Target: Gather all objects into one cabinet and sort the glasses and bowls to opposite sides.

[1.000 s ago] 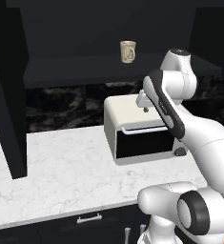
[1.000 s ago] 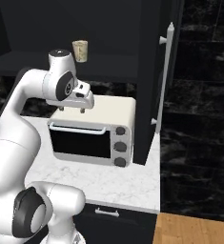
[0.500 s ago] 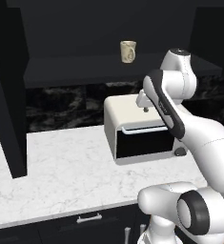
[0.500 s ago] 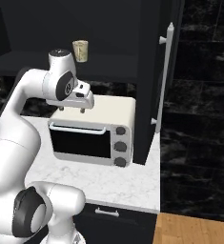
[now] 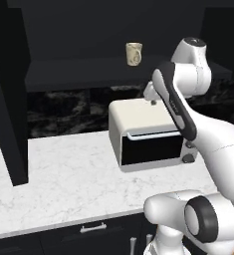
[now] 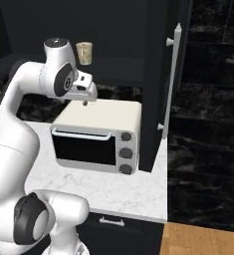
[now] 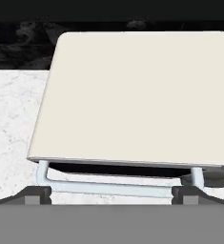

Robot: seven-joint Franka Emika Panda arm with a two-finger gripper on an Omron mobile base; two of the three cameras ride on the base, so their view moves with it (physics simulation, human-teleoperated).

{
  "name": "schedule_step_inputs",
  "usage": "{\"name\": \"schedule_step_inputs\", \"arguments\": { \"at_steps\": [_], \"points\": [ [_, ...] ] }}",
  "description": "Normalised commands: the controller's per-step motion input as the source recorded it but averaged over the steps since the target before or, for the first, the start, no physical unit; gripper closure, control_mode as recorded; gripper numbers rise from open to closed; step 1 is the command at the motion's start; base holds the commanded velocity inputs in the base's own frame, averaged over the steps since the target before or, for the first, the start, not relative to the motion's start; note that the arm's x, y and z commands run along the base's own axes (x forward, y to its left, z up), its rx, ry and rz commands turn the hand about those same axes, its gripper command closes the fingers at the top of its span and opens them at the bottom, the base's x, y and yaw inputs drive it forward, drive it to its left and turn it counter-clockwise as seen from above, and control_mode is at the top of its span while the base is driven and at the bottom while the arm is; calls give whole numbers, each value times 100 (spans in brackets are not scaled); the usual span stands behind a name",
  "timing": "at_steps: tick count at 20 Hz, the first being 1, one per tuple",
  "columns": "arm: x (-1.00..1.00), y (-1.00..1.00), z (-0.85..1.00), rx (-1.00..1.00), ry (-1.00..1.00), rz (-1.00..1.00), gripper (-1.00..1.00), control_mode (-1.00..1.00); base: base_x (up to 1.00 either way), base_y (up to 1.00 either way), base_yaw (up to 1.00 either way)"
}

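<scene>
1. The end effector (image 7: 111,194) hung above the cream top of the toaster oven (image 5: 138,113), pointing down at it, with nothing between its fingers.
2. Its two dark fingertips (image 7: 35,194) stood far apart, one at each lower corner of the hand view, so the end effector was fully spread.
3. In the right base view the end effector (image 6: 84,94) was just over the back left part of the toaster oven (image 6: 101,135), not touching it.
4. The cream mottled cup (image 5: 134,54) stood upright on the dark shelf (image 5: 78,69) of the open cabinet, above and behind the end effector, a little to the side of it.
5. In the right base view the same cup (image 6: 84,53) showed just above the end effector, beside the arm's upper joint.
6. Below the end effector, the toaster oven sat on the white marble desk (image 5: 63,174), with its dark glass door and light bar handle (image 7: 118,187) facing the robot.
7. The open cabinet door (image 6: 161,74), with its long silver bar handle (image 6: 171,82), stood well to the right of the end effector.
8. Another dark cabinet door (image 5: 11,99) stood far to its left.
</scene>
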Motion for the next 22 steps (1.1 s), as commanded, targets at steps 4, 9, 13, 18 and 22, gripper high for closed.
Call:
{"name": "schedule_step_inputs", "arguments": {
  "at_steps": [4, 9, 13, 18, 22],
  "points": [
    [17, 0, 91, 0, -11, 0, -100, -100, 0, 0, 0],
    [22, 0, 58, 0, -8, 0, -100, -100, 0, 0, 0],
    [26, 2, 21, 0, -10, 0, -100, -100, 0, 0, 0],
    [33, 9, 15, 2, -18, 0, -100, -100, 0, 0, 0],
    [33, 6, 17, 4, -25, 0, -100, -100, 0, 0, 0]
  ]
}}
